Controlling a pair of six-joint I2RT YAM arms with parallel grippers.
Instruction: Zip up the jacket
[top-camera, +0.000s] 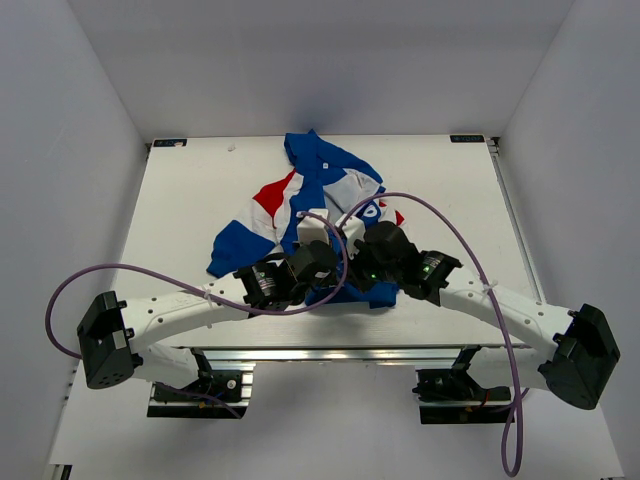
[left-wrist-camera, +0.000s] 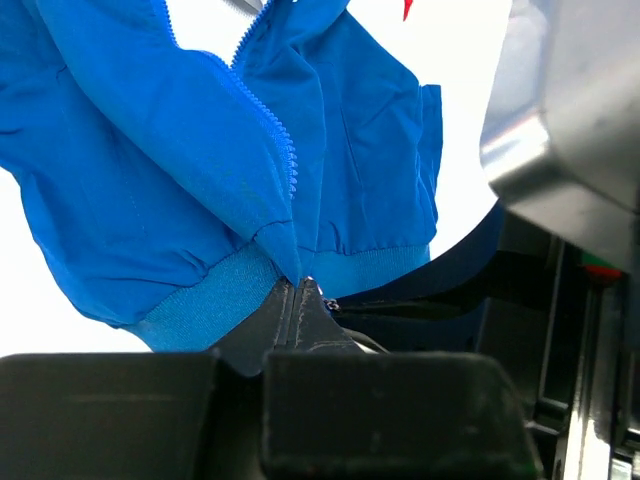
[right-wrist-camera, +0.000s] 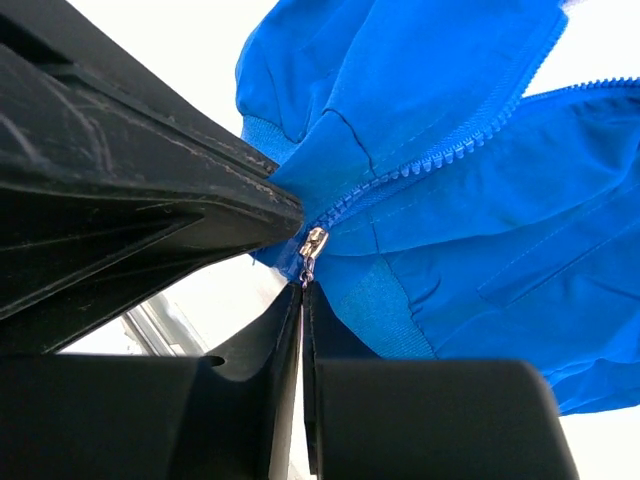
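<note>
Left hand (left-wrist-camera: 300, 292) is shut tight, with no gap between the fingers. It pinches the jacket (left-wrist-camera: 150, 180) at the ribbed hem (left-wrist-camera: 210, 305), right at the foot of the zipper teeth (left-wrist-camera: 288, 155). In the left wrist view the teeth run from the pinch up toward 12 o'clock, with blue fabric bunched on both sides.

Right hand (right-wrist-camera: 303, 300) is closed to a thin slit. The silver zipper pull (right-wrist-camera: 313, 245) hangs down and its lower tip goes in between the fingertips, so it is gripped. In the right wrist view the teeth lead away from the pull toward 2 o'clock. A black wedge (right-wrist-camera: 150, 200) comes in from 9 o'clock and its tip touches the blue fabric just beside the pull. Cannot tell which part of the rig it is.

Top view: the jacket lies crumpled about the middle of the white counter (top-camera: 180, 200). Its collar end points toward 12 o'clock and its hem toward 6 o'clock, under the two hands. Red and white panels show across the chest, and a blue sleeve (top-camera: 235, 250) spreads toward 8 o'clock.

The left arm (top-camera: 180, 310) reaches in from 8 o'clock and the right arm (top-camera: 500, 300) from 4 o'clock. The hands sit just beside each other over the hem. Purple cables (top-camera: 100, 275) loop over both arms. From above the wrists hide the fingertips.
</note>
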